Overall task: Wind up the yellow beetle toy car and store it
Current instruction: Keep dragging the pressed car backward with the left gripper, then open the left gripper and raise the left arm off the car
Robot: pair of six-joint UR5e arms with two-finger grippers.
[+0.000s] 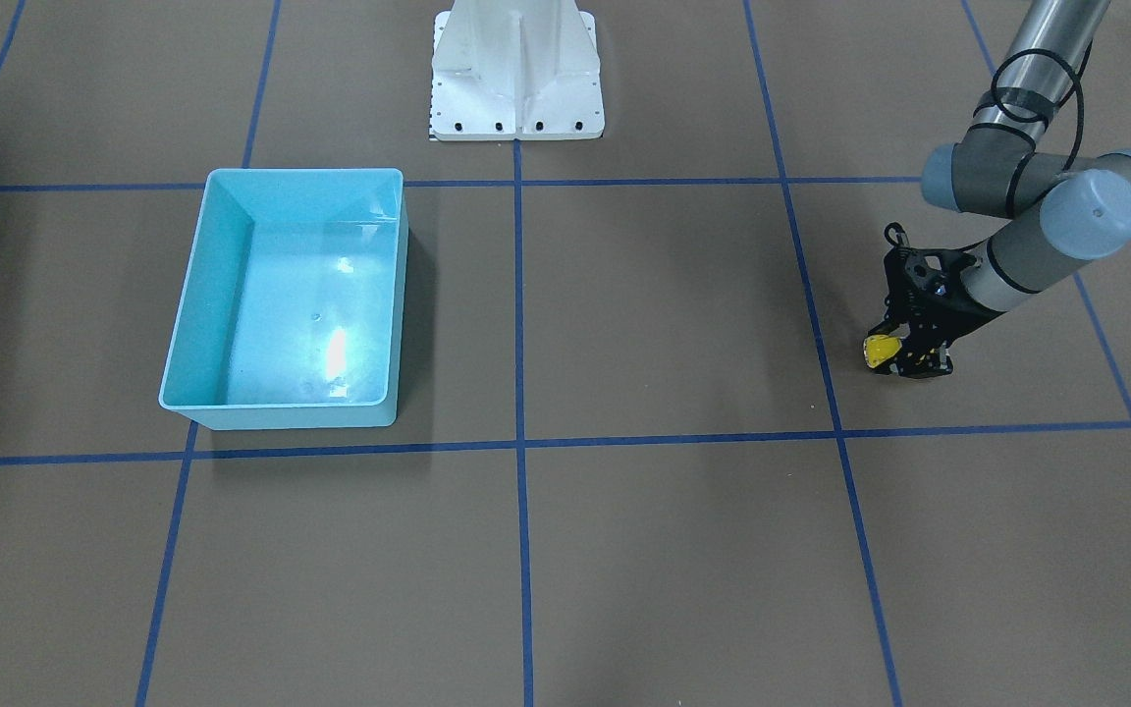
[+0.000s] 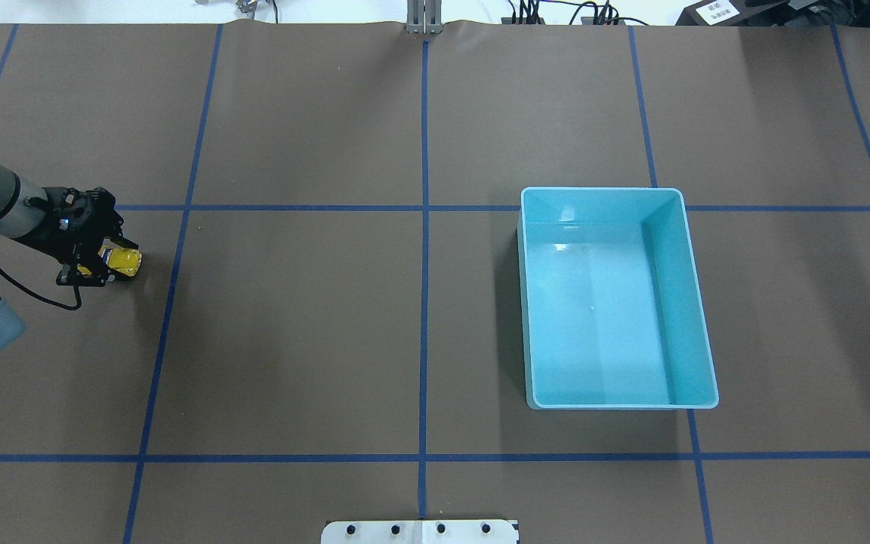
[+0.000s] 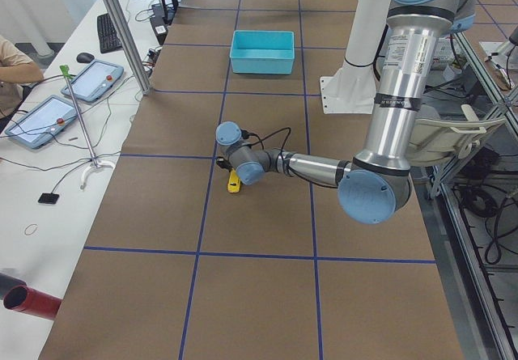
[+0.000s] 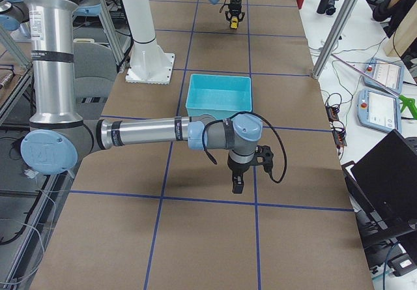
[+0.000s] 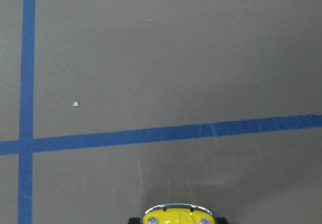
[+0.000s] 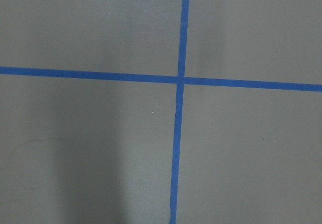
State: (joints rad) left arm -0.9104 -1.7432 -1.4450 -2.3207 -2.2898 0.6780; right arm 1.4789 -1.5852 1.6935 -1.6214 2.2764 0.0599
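The yellow beetle toy car [image 2: 125, 262] is small and glossy and sits low at the table's left side, between the fingers of my left gripper [image 2: 106, 261]. The gripper is shut on it, with the car's rounded end sticking out. The car also shows in the front view [image 1: 881, 351], the left side view [image 3: 234, 183] and at the bottom edge of the left wrist view [image 5: 176, 215]. The light blue bin [image 2: 665, 302] stands empty on the right half. My right gripper [image 4: 238, 186] hangs above bare table near the bin; it is open.
The robot's white base [image 1: 516, 79] stands at the table's middle edge. Blue tape lines [image 2: 424, 302] divide the brown table into squares. Operator desks with tablets [image 3: 48, 117] and a metal pole [image 3: 121, 28] lie beyond the far edge.
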